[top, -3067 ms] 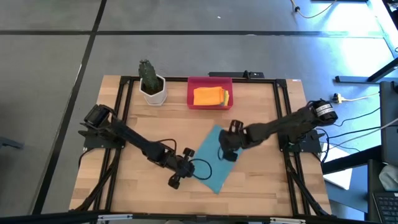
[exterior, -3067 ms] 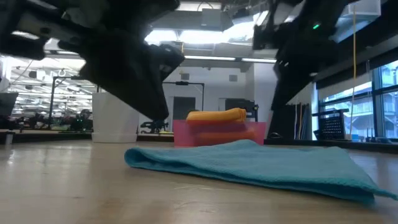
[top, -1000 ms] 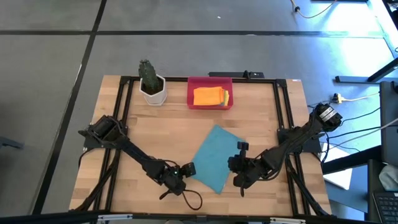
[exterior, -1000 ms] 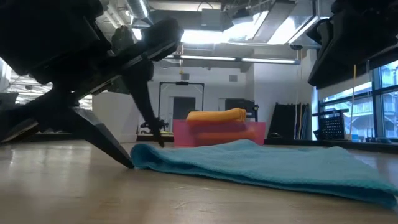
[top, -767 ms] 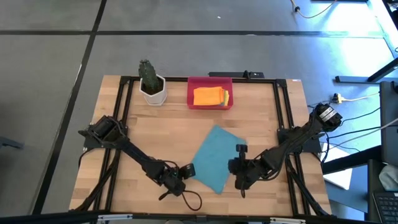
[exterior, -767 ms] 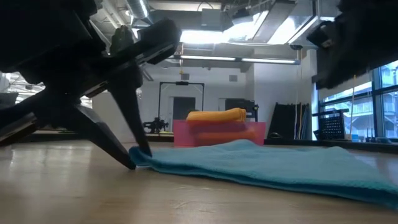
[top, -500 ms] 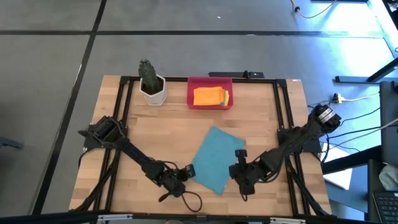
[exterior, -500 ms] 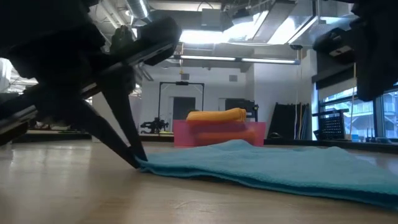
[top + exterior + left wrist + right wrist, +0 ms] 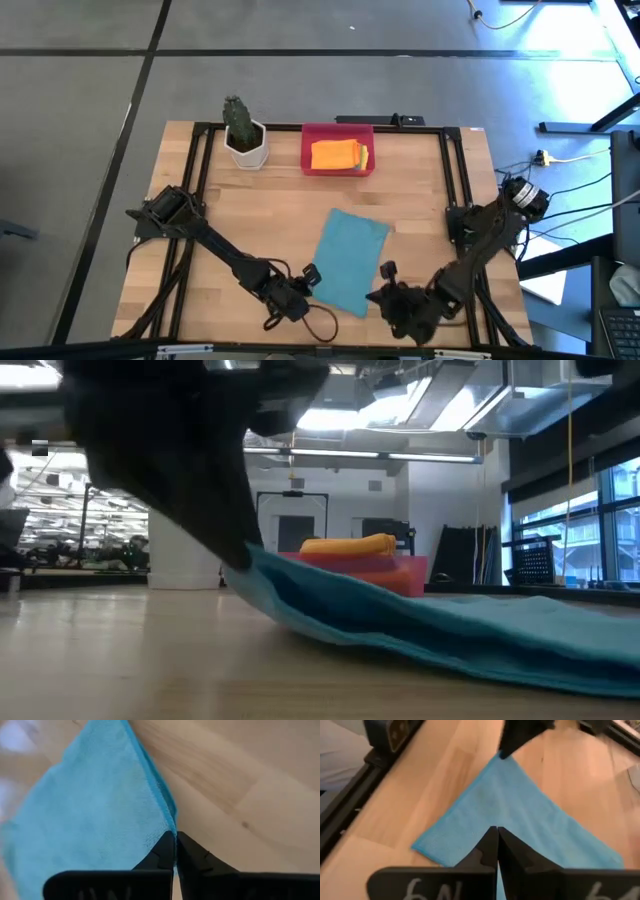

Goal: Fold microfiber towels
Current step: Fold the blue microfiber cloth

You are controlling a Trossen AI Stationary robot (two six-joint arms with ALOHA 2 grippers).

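Observation:
A teal-blue towel (image 9: 350,262) lies spread on the wooden table, near the middle of its near half. My left gripper (image 9: 308,274) is shut on the towel's left corner, which is raised in the low view (image 9: 252,558). My right gripper (image 9: 385,284) is shut above the table near the towel's right edge. An orange folded towel (image 9: 330,154) and a yellow one (image 9: 360,156) lie in the red tray (image 9: 338,129) at the far edge. My left gripper pinches the towel's left corner (image 9: 169,822) between its two fingertips, coming from the table's left. That corner is lifted clear of the table, and the cloth slopes down from it to the part that still lies flat (image 9: 520,645). My right gripper's shut fingertips (image 9: 492,840) hover near the towel's right edge (image 9: 512,822), coming from the table's right. My left fingers hide the place of contact, so one layer or several cannot be told.
A white pot with a green plant (image 9: 243,135) stands at the far left, beside the red tray. Black frame rails (image 9: 195,180) run along the table's left and right sides. Bare wood lies to the left of the towel.
My left gripper has shut on the towel's left corner and lifted it off the table. My right gripper has gone toward the table's near edge. The towel has turned about from a diamond to a more upright shape and slid a little toward the near edge.

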